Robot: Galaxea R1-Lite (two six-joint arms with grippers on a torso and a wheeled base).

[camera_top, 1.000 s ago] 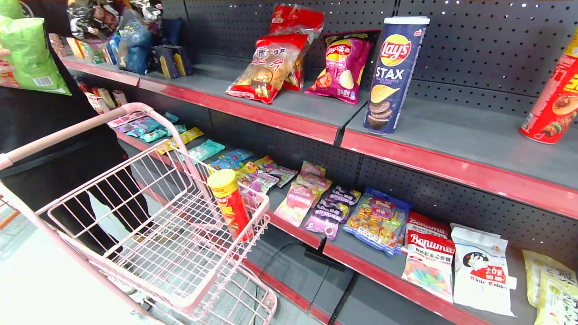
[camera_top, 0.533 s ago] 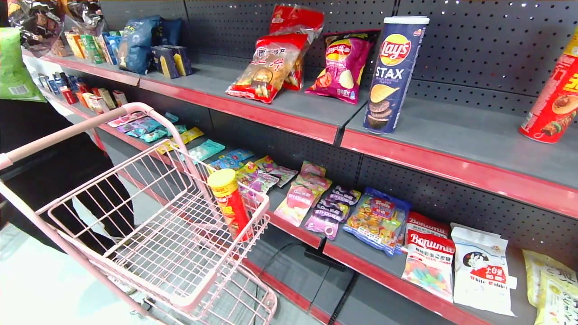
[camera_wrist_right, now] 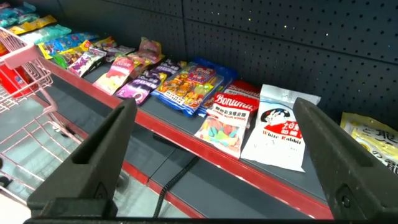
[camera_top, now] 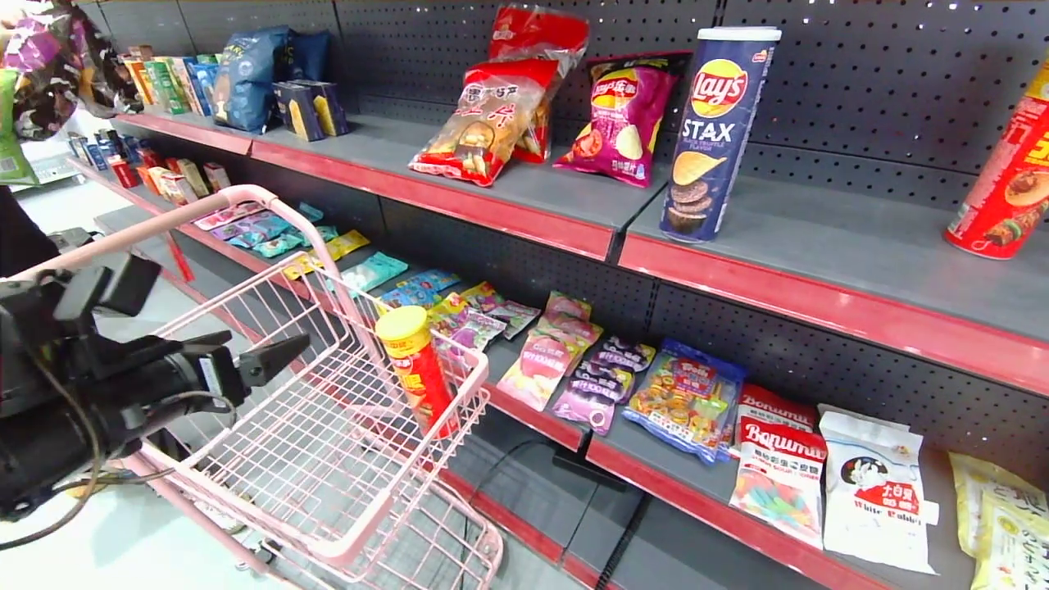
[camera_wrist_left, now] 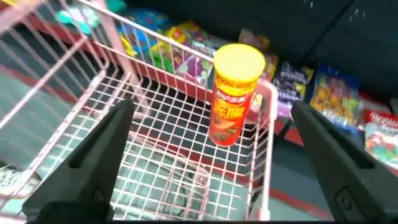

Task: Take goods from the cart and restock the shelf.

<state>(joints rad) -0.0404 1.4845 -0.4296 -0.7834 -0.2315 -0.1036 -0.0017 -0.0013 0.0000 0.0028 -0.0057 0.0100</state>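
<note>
1. the shelf (camera_top: 836, 238) is standing just beyond the cart, its two grey boards with red front edges running past the cart's far side.
2. the cart (camera_top: 483, 393) is sitting close against the shelf, a pink wire basket with its handle pointing away from the lower board.
3. the left gripper (camera_top: 232, 310) is hanging above the cart's basket on the handle side, its fingers spread wide and holding nothing; in the left wrist view they are framing the can, well apart from it.
4. the right gripper (camera_wrist_right: 214, 109) is hanging to the robot's right of the cart, facing the lower board, its fingers likewise spread wide and holding nothing.
5. the tall blue can (camera_top: 717, 135) is standing upright on the upper board, up and to the right of the cart.
6. the red can with the yellow lid (camera_top: 416, 373) is standing on end inside the cart, leaning a little, in the corner nearest the shelf.
7. the white bag (camera_top: 873, 492) is lying flat on the lower board, well to the right of the cart.
8. the candy bags (camera_top: 684, 397) are lying in rows on the lower board, between the cart and the white bag.
</note>
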